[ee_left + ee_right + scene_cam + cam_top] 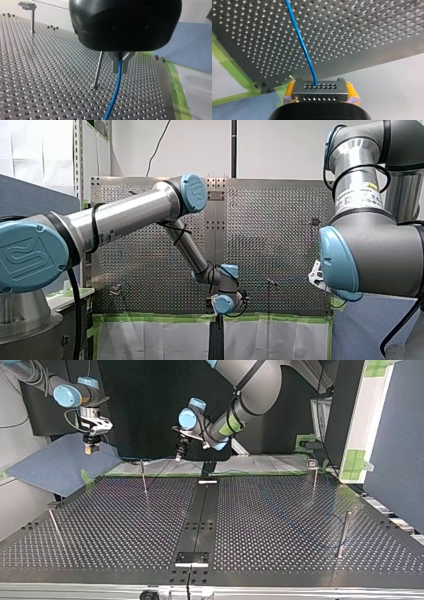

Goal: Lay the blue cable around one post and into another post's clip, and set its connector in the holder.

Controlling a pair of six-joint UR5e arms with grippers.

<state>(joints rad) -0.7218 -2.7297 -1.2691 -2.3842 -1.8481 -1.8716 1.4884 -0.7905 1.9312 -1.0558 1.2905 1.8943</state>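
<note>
Blue thin cable [117, 86], pinched by my left end effector [120, 62] at the top view's twelve o'clock beside a thin steel post [98, 70], leads to the grey perforated connector [319, 93] clenched in my right end effector [320, 90] at ten o'clock, where overtension might slip it loose.

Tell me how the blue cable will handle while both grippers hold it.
Probably floppy: the cable curves away ahead of my left gripper instead of running straight. Likely light: it is thin, and bows only gently from the connector in my right gripper. It may slip in the left grip; its jacket looks smooth.
</note>
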